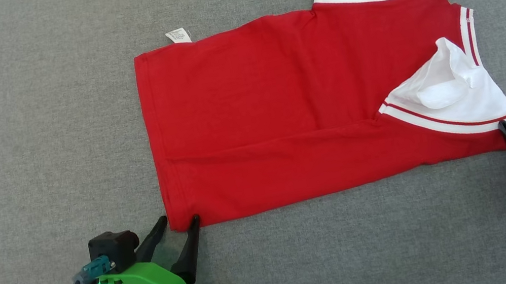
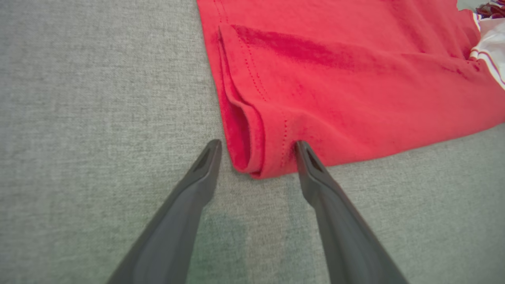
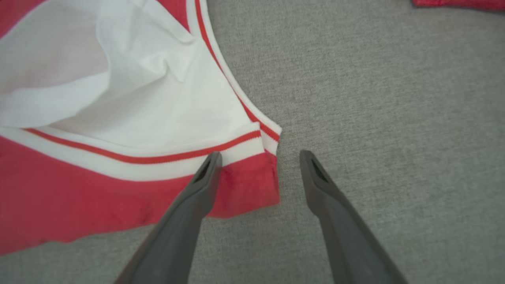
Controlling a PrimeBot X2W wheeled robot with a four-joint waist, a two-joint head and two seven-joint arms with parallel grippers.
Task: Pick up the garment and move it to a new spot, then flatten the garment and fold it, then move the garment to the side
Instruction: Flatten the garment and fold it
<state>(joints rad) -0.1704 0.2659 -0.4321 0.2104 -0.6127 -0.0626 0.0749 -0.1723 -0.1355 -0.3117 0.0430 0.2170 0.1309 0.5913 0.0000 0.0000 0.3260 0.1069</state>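
Head camera looks down from above; wrist cameras sit low, close.
Each shares one near garment (image 1: 279, 117) corner with it.

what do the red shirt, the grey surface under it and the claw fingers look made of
Red shirt: soft knit, cotton-like jersey, matte; stitched hem and limp folds suggest it.
Grey surface: woven upholstery-type cloth, matte, with a flecked weave.
Claw fingers: dark, smooth, faintly glossy, probably moulded plastic, though the look leaves it open.
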